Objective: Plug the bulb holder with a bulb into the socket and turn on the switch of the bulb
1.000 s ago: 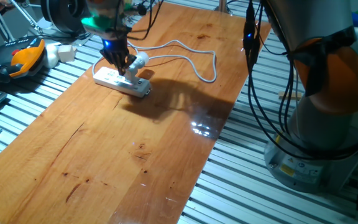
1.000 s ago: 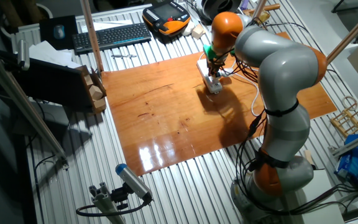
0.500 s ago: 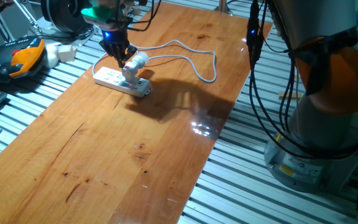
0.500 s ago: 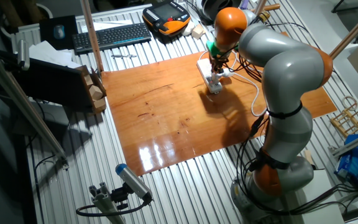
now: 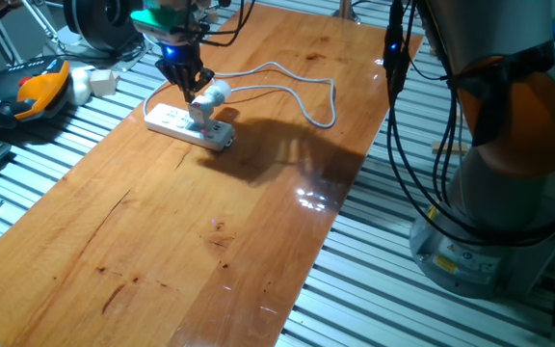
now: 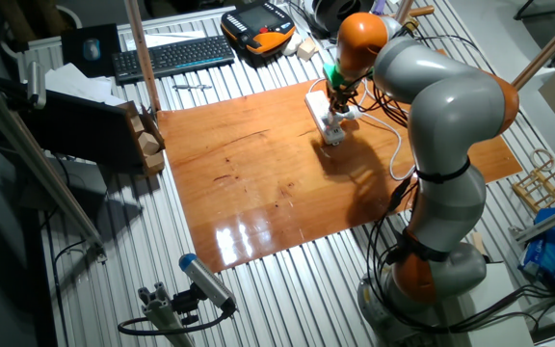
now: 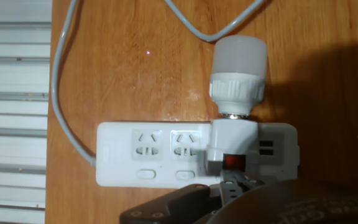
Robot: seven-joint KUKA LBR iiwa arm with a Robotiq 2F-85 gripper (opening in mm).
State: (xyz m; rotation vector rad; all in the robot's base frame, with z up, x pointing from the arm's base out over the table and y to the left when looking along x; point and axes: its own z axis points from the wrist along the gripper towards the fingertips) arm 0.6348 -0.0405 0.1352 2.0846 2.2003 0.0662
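Gripper hovers just above the red switch, fingers shut, holding nothing visible; bulb holder with bulb sits plugged in the socket, so an off-centre press could tilt the holder loose.

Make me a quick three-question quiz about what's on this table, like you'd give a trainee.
1. True or false: the bulb holder is already plugged into the socket.
2. What colour is the switch on the holder? A) green B) red C) blue
3. Fill in: in the hand view, the strip shows ___ free outlets beside the holder.

Key:
1. True; it sits in the strip with the bulb attached.
2. B
3. Two

The gripper hangs just above the holder; it is shut.
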